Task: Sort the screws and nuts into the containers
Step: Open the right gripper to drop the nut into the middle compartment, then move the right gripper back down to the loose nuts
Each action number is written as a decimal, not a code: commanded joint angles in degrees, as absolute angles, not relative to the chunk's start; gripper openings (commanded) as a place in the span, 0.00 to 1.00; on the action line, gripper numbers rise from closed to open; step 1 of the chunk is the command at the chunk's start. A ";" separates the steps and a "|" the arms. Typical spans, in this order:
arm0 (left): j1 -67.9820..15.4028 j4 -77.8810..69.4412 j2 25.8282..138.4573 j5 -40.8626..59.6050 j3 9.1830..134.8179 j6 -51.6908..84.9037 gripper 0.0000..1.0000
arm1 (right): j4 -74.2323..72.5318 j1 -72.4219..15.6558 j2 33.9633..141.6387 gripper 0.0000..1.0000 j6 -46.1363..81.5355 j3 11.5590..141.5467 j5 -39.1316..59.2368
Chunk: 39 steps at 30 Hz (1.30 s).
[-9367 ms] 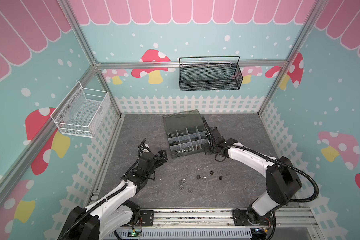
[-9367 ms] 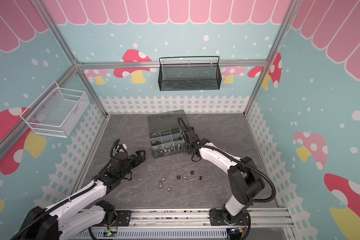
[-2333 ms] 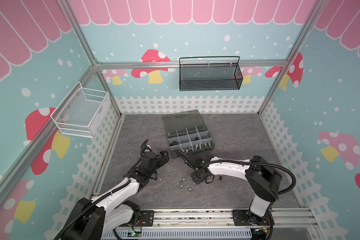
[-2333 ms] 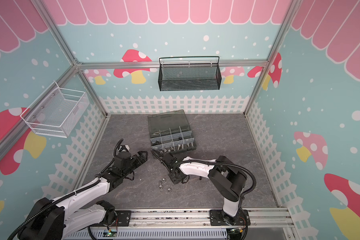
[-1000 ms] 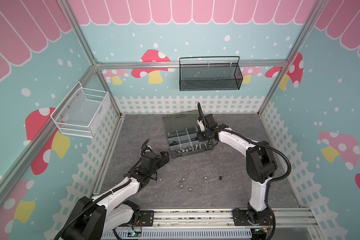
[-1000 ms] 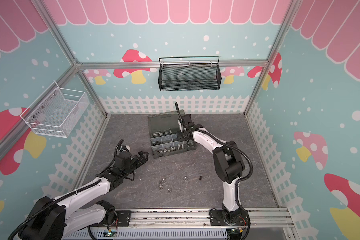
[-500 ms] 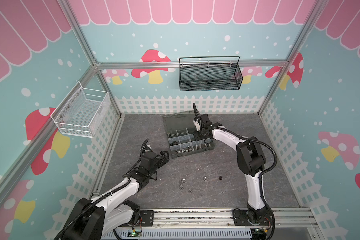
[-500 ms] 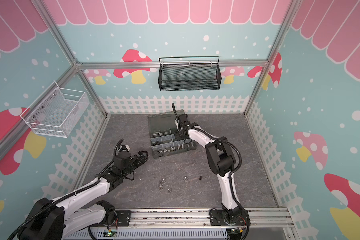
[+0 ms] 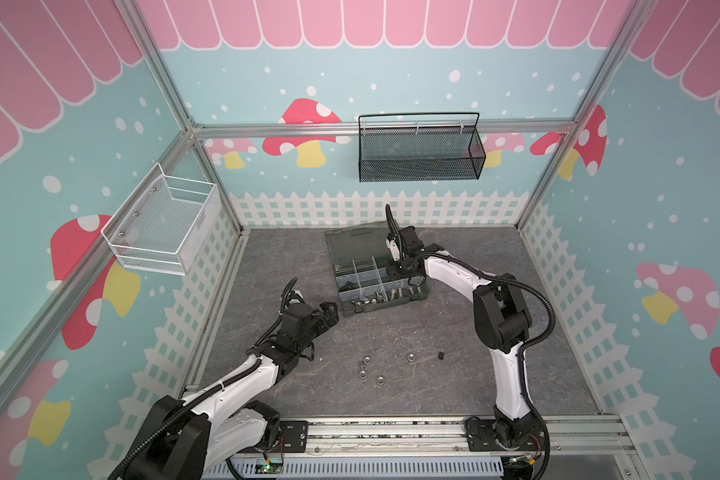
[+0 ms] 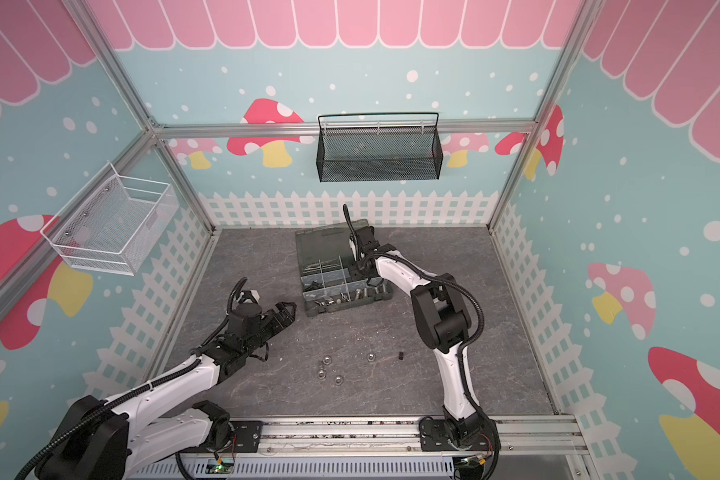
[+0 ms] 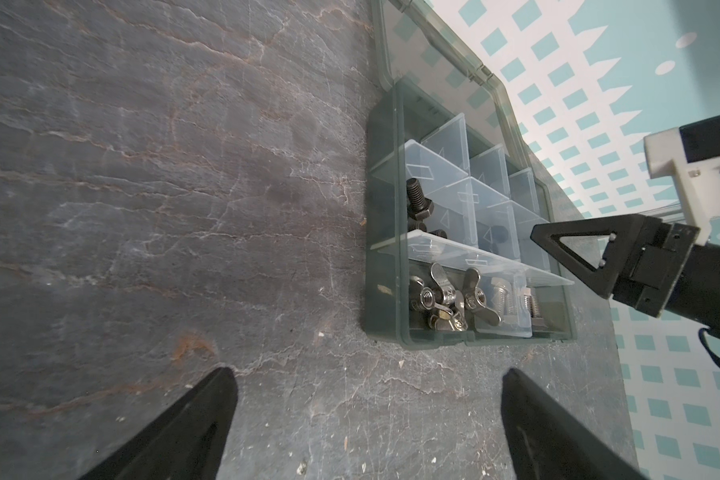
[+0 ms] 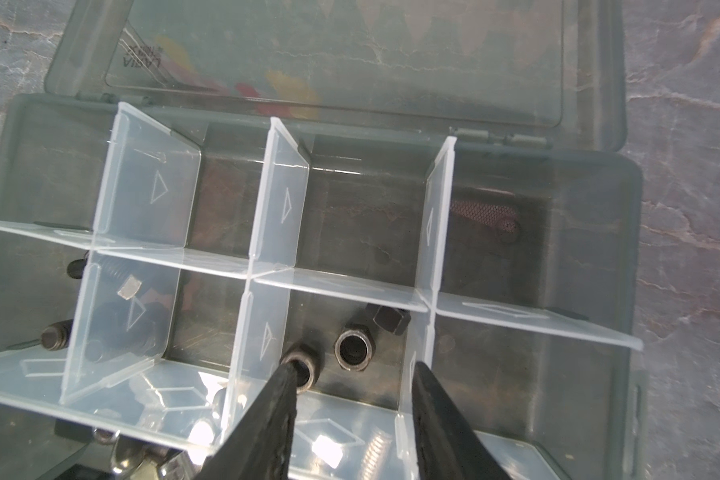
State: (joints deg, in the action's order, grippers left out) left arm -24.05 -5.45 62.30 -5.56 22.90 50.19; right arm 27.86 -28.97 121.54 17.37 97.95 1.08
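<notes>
Nuts lie in a container beneath the right gripper, its jaws parted, gripping nothing.

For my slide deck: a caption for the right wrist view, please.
The right gripper, jaws apart, over a compartment holding three black nuts.

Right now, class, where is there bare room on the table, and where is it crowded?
Free: the table between the box and the left fence, and between the box and the right fence. Crowded: the loose nuts in front, and the box under the right gripper.
</notes>
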 commanded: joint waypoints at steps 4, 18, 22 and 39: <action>-23.74 -4.07 61.08 -6.84 23.11 51.06 1.00 | 27.07 -29.08 111.77 0.59 17.72 90.98 0.35; -23.74 -2.41 59.54 -8.31 23.90 50.63 1.00 | 24.70 -29.09 87.97 0.98 26.19 62.66 -5.34; -23.75 -2.80 59.78 -7.91 24.08 50.63 1.00 | 26.65 -29.04 81.92 0.98 27.93 56.49 -7.20; -23.78 -4.09 61.07 -6.55 24.04 51.85 1.00 | 30.54 -29.09 74.07 0.89 32.45 40.60 -3.11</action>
State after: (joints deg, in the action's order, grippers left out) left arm -24.05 -3.20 60.73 -6.74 22.90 50.63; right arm 29.52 -28.93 75.53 30.74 41.82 -4.78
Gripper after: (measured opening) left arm 0.991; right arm 0.908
